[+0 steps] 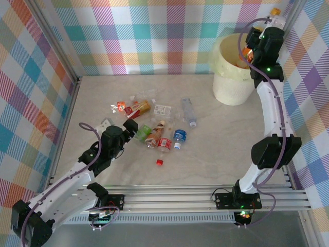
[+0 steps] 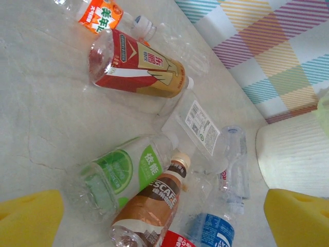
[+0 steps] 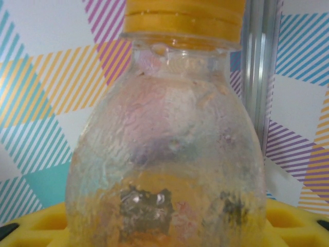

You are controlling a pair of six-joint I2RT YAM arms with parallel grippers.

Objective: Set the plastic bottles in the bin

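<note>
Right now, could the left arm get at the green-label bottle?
Probably yes: the green-label bottle lies uncovered just ahead of the open left fingers, though a brown bottle lies right beside it.

Left arm: stretched low from its near-left base, reaching diagonally toward the middle.
Left gripper: pointed forward and down, yellow fingers spread wide, holding nothing.
Right arm: elbow bent outward, forearm raised high toward the far right corner.
Right gripper: yellow fingers clasp a clear plastic bottle, cap upward.

Plastic bottles near bin
</note>
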